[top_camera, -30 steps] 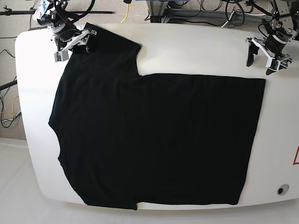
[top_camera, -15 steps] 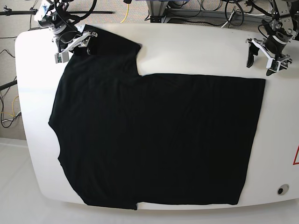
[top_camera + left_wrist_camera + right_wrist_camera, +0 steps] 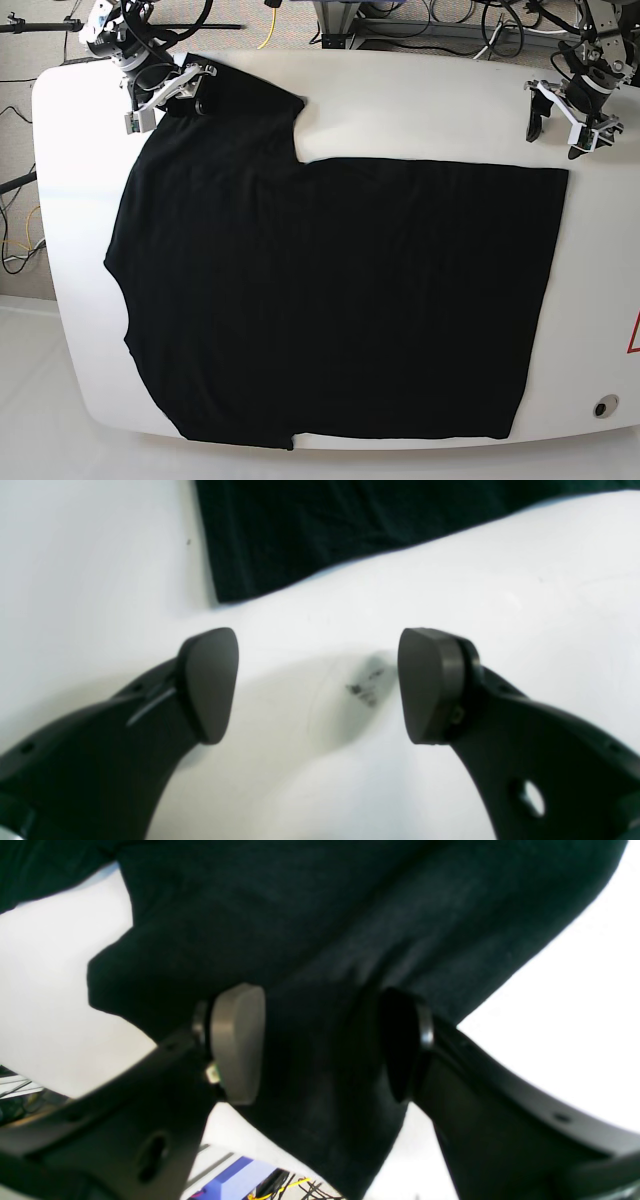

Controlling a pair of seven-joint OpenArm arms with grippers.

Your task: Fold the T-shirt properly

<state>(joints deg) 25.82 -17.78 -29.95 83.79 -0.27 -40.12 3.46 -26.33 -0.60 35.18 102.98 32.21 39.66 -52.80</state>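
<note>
Overhanging T-shirt (image 3: 330, 300) hem, table (image 3: 420, 100) edge

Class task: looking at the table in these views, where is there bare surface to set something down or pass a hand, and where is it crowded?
Free: the far strip of the table between the raised sleeve and the left gripper, which hangs open over bare white; also the margin right of the hem. Crowded: the T-shirt fills the middle to the near edge, and the right gripper straddles the sleeve's far corner.

My base camera looks steeply down on the whole white table (image 3: 420, 100). My 2 wrist cameras sit close behind their fingers, each facing the table: both share the T-shirt (image 3: 330, 300) with the base view, at opposite far corners.
</note>
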